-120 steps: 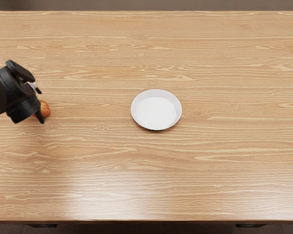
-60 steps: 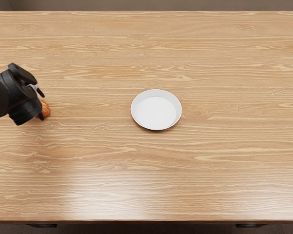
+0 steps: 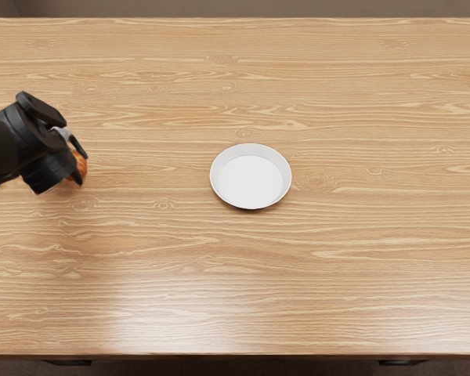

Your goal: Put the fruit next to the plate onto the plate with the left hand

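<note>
A wood-grain table (image 3: 298, 274) fills the view; a dim strip (image 3: 235, 8) behind, perhaps wall.

1. A white plate (image 3: 251, 178) sits on a wooden table (image 3: 313, 266), near its middle, with nothing on it.
2. The left hand (image 3: 47, 149), black, is well to the left of the plate, its arm coming in from the left edge.
3. A red-orange fruit (image 3: 81, 164) shows only as a sliver on the hand's plate-facing side; the hand is curled around it.

Plate (image 3: 251, 176) at table (image 3: 337, 274) centre; fruit (image 3: 80, 164) well left of it, in left hand (image 3: 43, 153).
</note>
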